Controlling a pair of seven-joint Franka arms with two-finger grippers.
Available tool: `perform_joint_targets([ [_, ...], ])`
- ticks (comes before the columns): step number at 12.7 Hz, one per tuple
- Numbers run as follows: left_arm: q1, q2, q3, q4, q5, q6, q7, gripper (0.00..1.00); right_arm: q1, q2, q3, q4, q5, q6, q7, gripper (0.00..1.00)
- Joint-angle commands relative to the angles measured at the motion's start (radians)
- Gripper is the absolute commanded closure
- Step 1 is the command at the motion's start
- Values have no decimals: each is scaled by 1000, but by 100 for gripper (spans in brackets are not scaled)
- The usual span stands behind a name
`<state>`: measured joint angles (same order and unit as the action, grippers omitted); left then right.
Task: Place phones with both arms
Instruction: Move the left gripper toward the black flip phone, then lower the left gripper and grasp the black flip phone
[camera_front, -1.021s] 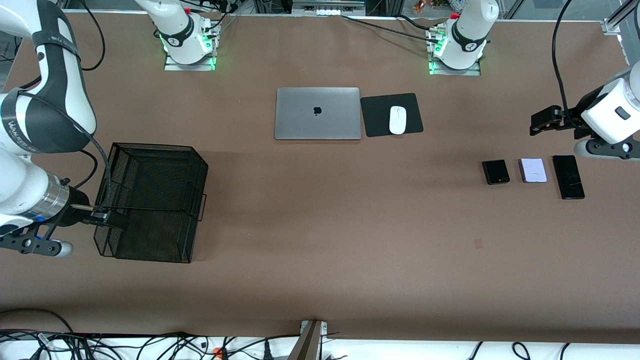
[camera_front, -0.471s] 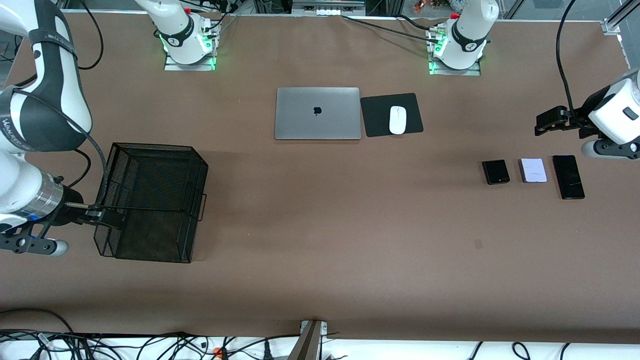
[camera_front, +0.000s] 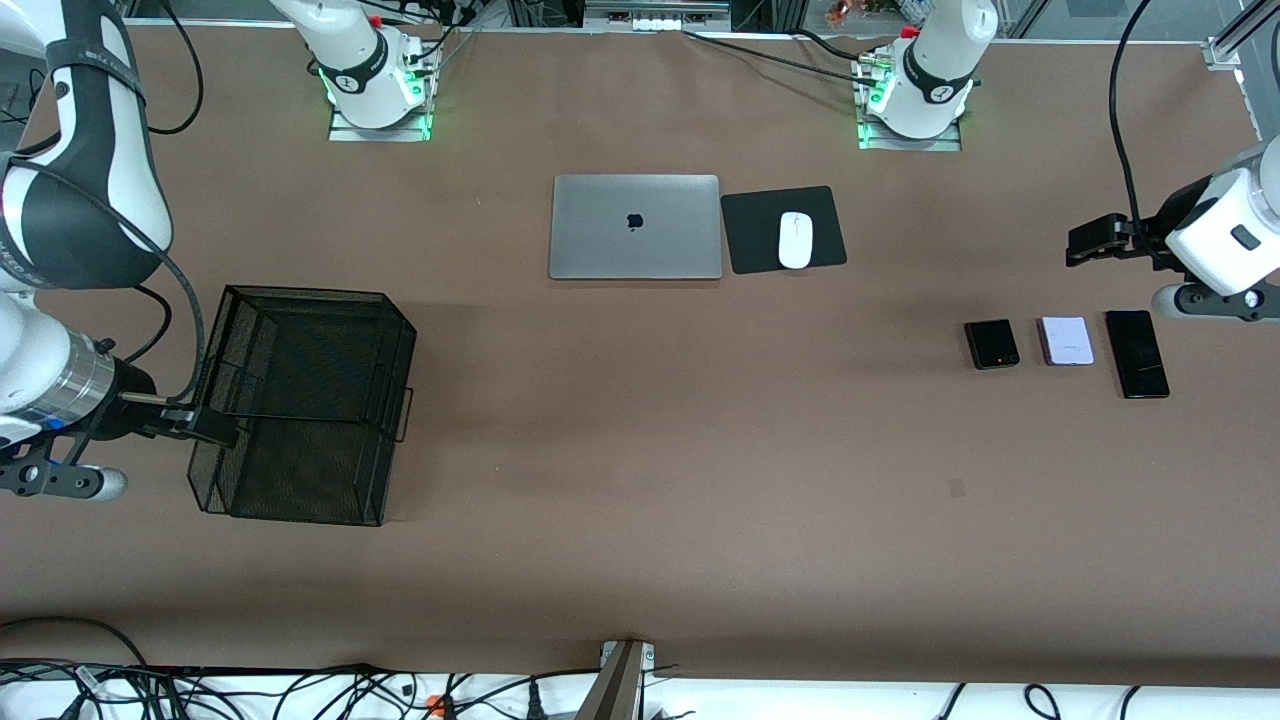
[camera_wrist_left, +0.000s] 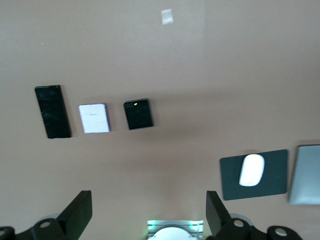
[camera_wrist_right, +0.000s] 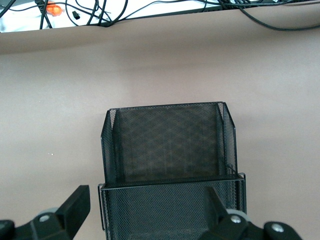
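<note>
Three phones lie in a row on the table toward the left arm's end: a small black one (camera_front: 991, 344), a pale lavender one (camera_front: 1065, 340) and a long black slab (camera_front: 1136, 353). The left wrist view shows all three: the slab (camera_wrist_left: 52, 111), the lavender one (camera_wrist_left: 94, 118) and the small black one (camera_wrist_left: 138, 113). My left gripper (camera_front: 1088, 243) hangs open and empty over bare table beside the row (camera_wrist_left: 148, 215). My right gripper (camera_front: 205, 428) is open and empty over the end wall of a black mesh basket (camera_front: 300, 293), which takes up the lower middle of the right wrist view (camera_wrist_right: 165, 106).
A closed silver laptop (camera_front: 635, 227) and a white mouse (camera_front: 795, 240) on a black pad (camera_front: 752, 240) lie mid-table near the arm bases. Cables run along the table edge nearest the front camera (camera_front: 300, 690).
My right gripper has drifted a little along the basket's end wall, away from the front camera. My left gripper has shifted only slightly. The phones have not moved.
</note>
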<state>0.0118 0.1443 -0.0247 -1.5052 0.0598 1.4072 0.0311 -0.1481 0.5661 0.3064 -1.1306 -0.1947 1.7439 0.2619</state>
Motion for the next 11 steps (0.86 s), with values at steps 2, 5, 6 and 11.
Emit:
perform_joint_targets([
  [2, 34, -18, 0, -160, 43, 148, 53, 0, -13, -32, 5, -72, 47, 6, 5, 0],
  [5, 66, -22, 0, -332, 58, 355, 108, 0, -13, -34, -3, -83, 47, 6, 5, 0],
  [6, 89, -20, -1, -390, 58, 443, 108, 0, -13, -34, -3, -83, 47, 5, 5, 0],
  [11, 128, 23, 0, -627, 57, 827, 61, 0, -13, -34, -3, -83, 47, 5, 4, 0],
])
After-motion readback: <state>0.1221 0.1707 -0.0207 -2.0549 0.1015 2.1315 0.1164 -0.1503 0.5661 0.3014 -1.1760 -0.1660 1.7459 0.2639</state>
